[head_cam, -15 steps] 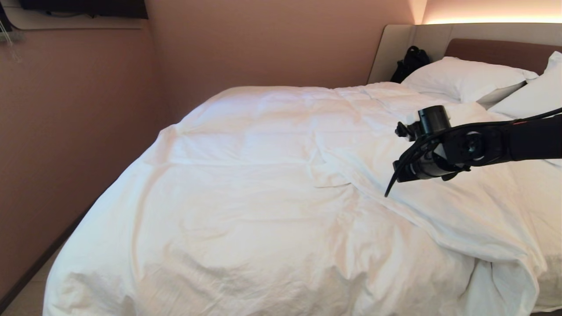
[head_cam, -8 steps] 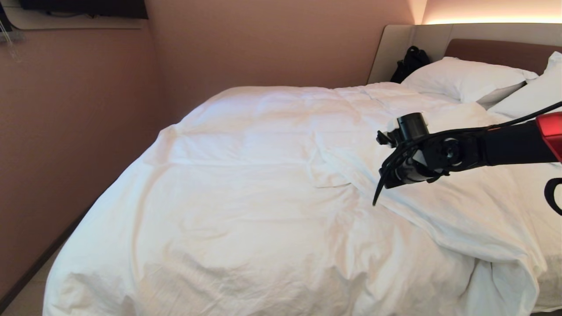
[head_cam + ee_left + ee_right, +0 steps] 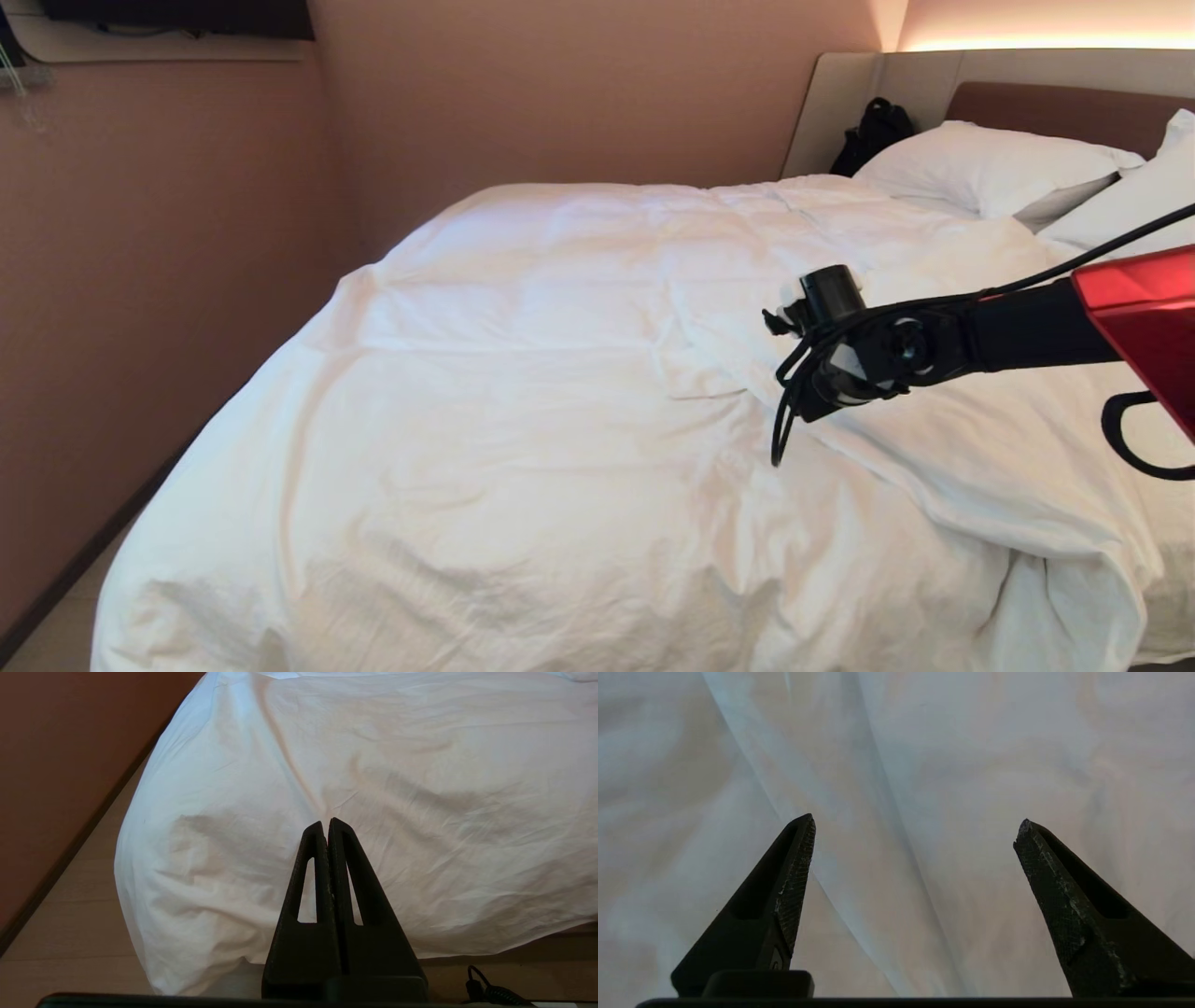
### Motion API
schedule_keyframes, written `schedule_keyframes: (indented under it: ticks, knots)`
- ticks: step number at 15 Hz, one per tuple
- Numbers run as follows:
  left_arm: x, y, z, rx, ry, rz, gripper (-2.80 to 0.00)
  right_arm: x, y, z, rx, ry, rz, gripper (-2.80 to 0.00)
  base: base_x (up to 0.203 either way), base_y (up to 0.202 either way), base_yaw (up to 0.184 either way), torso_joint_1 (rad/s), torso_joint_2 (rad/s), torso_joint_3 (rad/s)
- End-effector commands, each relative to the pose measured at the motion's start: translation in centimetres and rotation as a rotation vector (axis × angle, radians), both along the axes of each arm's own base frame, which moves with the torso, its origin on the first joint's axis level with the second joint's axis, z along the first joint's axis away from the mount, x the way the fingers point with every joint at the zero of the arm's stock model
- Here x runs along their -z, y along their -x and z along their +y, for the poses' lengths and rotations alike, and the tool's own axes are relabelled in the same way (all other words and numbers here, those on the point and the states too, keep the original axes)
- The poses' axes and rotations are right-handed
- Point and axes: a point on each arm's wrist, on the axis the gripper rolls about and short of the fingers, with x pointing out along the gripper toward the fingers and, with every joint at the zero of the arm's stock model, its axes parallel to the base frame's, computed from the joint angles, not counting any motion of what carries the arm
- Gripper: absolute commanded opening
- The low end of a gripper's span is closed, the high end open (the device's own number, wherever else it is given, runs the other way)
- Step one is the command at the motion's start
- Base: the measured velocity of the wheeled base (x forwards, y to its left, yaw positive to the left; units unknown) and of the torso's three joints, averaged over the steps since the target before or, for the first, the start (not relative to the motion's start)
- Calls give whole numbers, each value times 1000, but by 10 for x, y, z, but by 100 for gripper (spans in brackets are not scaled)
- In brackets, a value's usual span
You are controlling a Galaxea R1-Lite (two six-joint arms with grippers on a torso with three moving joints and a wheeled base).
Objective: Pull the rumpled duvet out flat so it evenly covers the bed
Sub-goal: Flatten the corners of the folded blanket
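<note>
- My right tool [image 3: 913, 833]: black fingers [image 3: 791, 872] spread wide, released, poised over a crease of the puffy, wrinkled white cotton duvet [image 3: 560, 420].
- My left tool [image 3: 327, 826]: clenched on nothing, parked near the duvet's foot corner.
- Duvet: spread over the wide bed [image 3: 1055, 107], below two plump white pillows [image 3: 990, 163].

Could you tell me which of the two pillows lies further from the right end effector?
The pillow beside the black bag, at the headboard's far corner; the other pillow, cut off by the head view's right edge, lies nearer the right end effector over the duvet.
</note>
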Motion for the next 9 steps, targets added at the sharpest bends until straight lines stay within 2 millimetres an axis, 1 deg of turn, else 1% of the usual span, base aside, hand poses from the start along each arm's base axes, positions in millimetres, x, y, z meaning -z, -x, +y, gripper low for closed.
schedule_keyframes:
  ticks: [1, 3, 5, 9]
  knots:
    - [0, 0, 0, 0, 0, 0, -280, 11, -3, 3, -2, 18, 27, 0, 0, 0, 0, 0, 0, 0]
    - [0, 0, 0, 0, 0, 0, -280, 16, -4, 4, -1, 20, 36, 0, 0, 0, 0, 0, 0, 0]
    - [0, 0, 0, 0, 0, 0, -280, 28, -8, 4, 4, 21, 56, 0, 0, 0, 0, 0, 0, 0]
    - [0, 0, 0, 0, 0, 0, -280, 35, -11, 5, 2, 24, 58, 0, 0, 0, 0, 0, 0, 0]
